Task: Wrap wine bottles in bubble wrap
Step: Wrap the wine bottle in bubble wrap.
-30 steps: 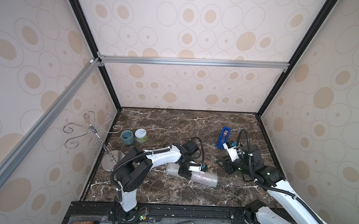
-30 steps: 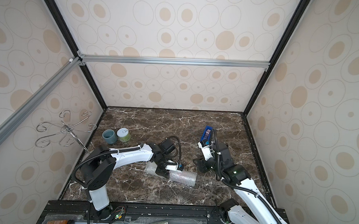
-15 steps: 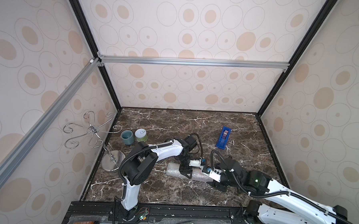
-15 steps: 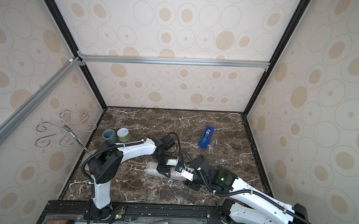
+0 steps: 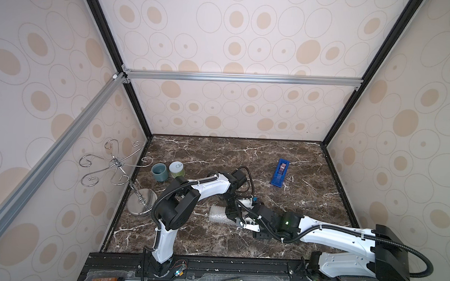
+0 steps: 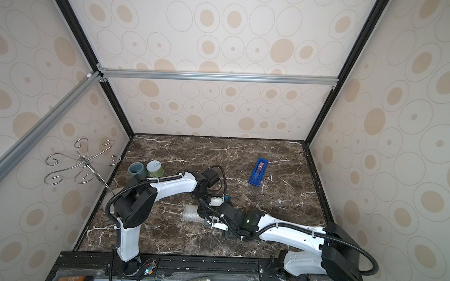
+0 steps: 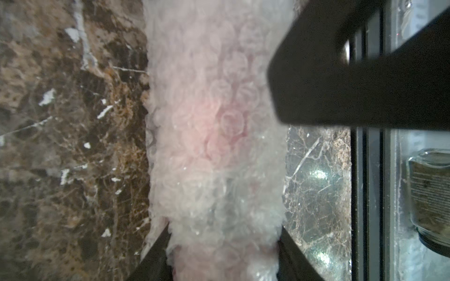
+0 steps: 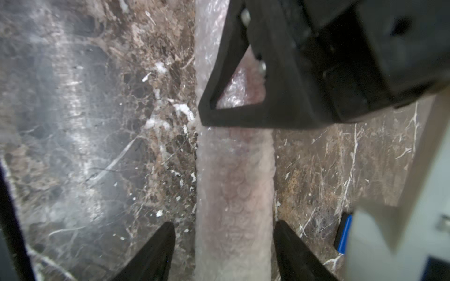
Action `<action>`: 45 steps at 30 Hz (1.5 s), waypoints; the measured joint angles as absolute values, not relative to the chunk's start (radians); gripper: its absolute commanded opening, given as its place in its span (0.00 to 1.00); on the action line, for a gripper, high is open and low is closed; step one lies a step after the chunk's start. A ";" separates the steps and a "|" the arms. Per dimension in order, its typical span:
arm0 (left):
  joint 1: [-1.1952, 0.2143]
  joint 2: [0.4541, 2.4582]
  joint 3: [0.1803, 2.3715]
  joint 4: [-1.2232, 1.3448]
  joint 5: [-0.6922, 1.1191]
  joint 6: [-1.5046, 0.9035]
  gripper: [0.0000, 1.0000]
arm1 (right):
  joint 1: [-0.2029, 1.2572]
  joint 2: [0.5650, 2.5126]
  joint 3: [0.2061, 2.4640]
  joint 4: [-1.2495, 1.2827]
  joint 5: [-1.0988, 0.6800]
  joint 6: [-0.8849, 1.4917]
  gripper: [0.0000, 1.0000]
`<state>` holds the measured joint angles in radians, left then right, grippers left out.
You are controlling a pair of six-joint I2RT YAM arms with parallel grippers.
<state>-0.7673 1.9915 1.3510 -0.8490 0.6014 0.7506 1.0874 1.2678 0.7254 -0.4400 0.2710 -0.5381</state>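
The bubble wrap (image 5: 217, 215) lies as a rolled tube on the marble table (image 5: 218, 159), in both top views. The wine bottle (image 7: 209, 121) shows only as a pink tint through the wrap. My left gripper (image 7: 225, 226) comes down on the roll's middle (image 5: 230, 211) and is shut on it, with the fingers pressed into both sides. My right gripper (image 8: 224, 223) is open and straddles the tube (image 8: 233, 182) just beside the left one (image 5: 239, 220). A gap shows at each of its fingers. A left finger (image 8: 243, 116) is in the right wrist view.
A blue tape dispenser (image 5: 280, 173) stands at the back right. A teal cup (image 5: 160, 171) and a green-and-white jar (image 5: 177, 169) sit at the back left. A metal hook stand (image 5: 140, 205) is by the left wall. The black front rail (image 5: 213, 262) borders the table.
My right arm has swung from beside the tape dispenser down to the right part of the wrapped roll, and its jaws have widened. The left gripper still holds the roll.
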 measured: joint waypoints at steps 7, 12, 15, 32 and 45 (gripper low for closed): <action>-0.750 2.011 1.359 -0.861 0.641 0.728 0.00 | 1.089 1.371 0.724 -0.309 0.336 -0.619 0.76; -0.741 2.020 1.362 -0.864 0.664 0.711 0.03 | 1.094 1.463 0.723 -0.264 0.377 -0.635 0.78; -0.739 2.020 1.361 -0.864 0.668 0.711 0.06 | 1.093 1.507 0.723 -0.250 0.395 -0.633 0.74; -0.719 2.007 1.358 -0.841 0.641 0.711 1.00 | 1.115 1.512 0.740 -0.299 0.385 -0.582 0.22; -0.662 1.914 1.322 -0.827 0.575 0.686 1.00 | 1.106 1.532 0.789 -0.375 0.326 -0.430 0.17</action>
<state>-0.6621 1.9144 1.3224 -0.8272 0.5747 0.6861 1.1061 1.5318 0.7891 -0.3748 0.3264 -0.4297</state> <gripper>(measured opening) 0.998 0.532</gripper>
